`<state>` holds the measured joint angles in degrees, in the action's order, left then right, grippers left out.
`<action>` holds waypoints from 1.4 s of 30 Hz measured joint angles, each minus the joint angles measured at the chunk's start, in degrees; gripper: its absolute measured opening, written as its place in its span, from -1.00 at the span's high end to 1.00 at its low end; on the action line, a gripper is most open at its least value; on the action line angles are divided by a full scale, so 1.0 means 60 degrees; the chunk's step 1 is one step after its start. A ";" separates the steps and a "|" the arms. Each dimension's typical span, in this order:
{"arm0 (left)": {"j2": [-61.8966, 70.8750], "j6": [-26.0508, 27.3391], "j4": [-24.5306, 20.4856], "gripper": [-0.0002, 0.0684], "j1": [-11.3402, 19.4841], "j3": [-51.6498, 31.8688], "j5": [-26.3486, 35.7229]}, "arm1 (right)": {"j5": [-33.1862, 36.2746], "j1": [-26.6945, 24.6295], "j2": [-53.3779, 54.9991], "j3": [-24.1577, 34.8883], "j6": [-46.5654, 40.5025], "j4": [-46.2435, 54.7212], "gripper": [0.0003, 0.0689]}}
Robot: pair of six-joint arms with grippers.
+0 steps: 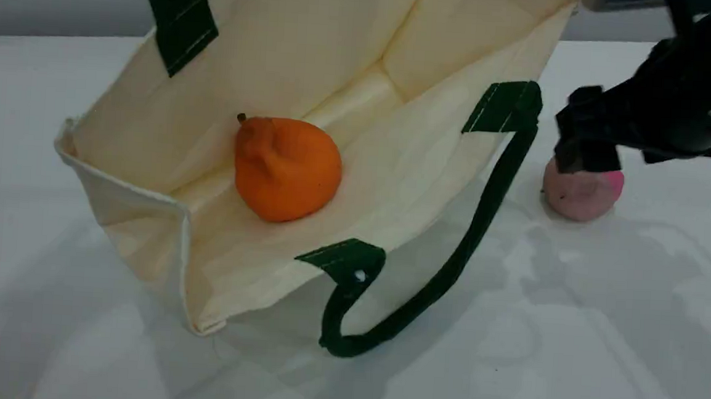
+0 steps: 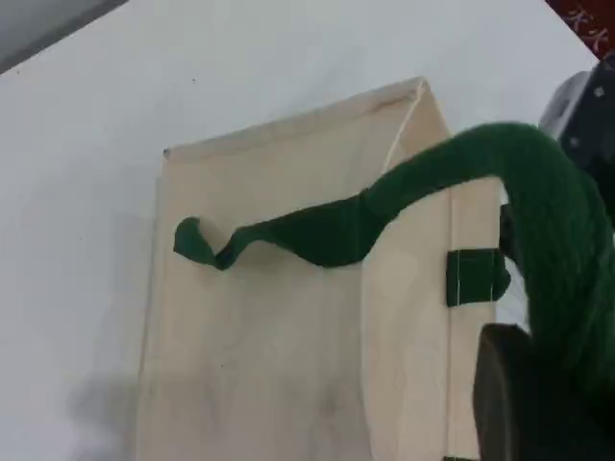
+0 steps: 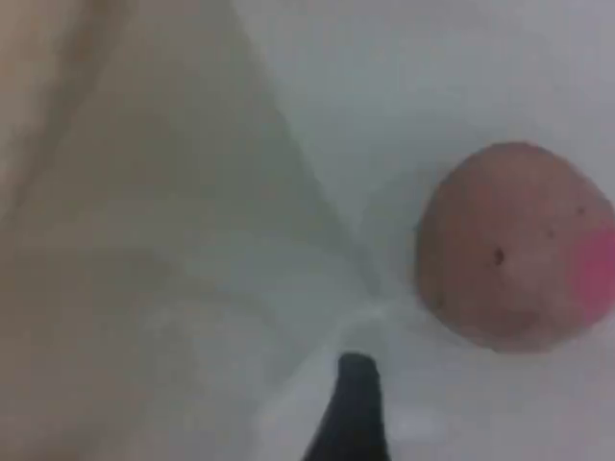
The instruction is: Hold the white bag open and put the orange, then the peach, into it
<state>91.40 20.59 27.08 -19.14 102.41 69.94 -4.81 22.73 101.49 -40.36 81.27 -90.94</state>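
Cream-white canvas tote bag (image 1: 394,165) gaping at table (image 1: 569,336) centre, bumpy orange fruit (image 1: 286,169) inside, dull pink peach (image 1: 581,192) beside it under wide-open right end effector (image 1: 583,153), left end effector (image 2: 538,403) clamped on dark green strap handle (image 2: 538,192).

A white bench (image 1: 600,338) carries everything. The white bag (image 1: 393,183) lies on it on its side, mouth gaping toward the camera, one dark green handle (image 1: 450,273) looping out onto the surface. The peach (image 1: 580,193) sits on the bench just right of the bag, apart from it.
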 joint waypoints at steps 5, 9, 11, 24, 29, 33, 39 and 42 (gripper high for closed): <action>0.0000 0.0000 0.0000 0.79 0.0000 0.0000 0.0008 | -0.0021 0.0000 0.0796 -0.0691 0.0030 0.0239 -0.68; 0.0000 0.0000 0.0000 0.79 0.0000 0.0000 0.0008 | -0.0189 0.0000 0.1471 -0.1103 0.0030 0.0239 -0.68; 0.0000 0.0000 0.0000 0.79 0.0000 0.0000 0.0008 | -0.0362 0.0000 0.1740 -0.1175 0.0030 0.0239 -0.68; 0.0000 0.0000 0.0078 0.79 0.0000 0.0000 0.0018 | -0.1160 0.0000 0.2068 -0.1275 0.0030 0.0290 -0.09; 0.0000 -0.0008 0.0078 0.79 0.0000 0.0000 0.0018 | -0.1005 0.0000 0.2060 -0.1390 0.0030 0.0405 0.13; 0.0000 -0.0008 0.0078 0.79 0.0000 0.0000 0.0009 | -0.0787 0.0000 0.2060 -0.1476 0.0030 0.0438 0.12; 0.0000 -0.0008 0.0200 0.79 0.0000 0.0000 0.0009 | -0.0787 0.0000 0.2060 -0.1558 0.0030 0.0712 -0.20; 0.0000 -0.0008 0.0225 0.79 0.0000 0.0000 0.0009 | -0.0787 0.0000 0.2083 -0.1558 0.0030 0.0737 -0.38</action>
<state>91.40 20.54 28.43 -19.14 102.41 70.00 -9.53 22.73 113.99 -49.71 81.45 -86.52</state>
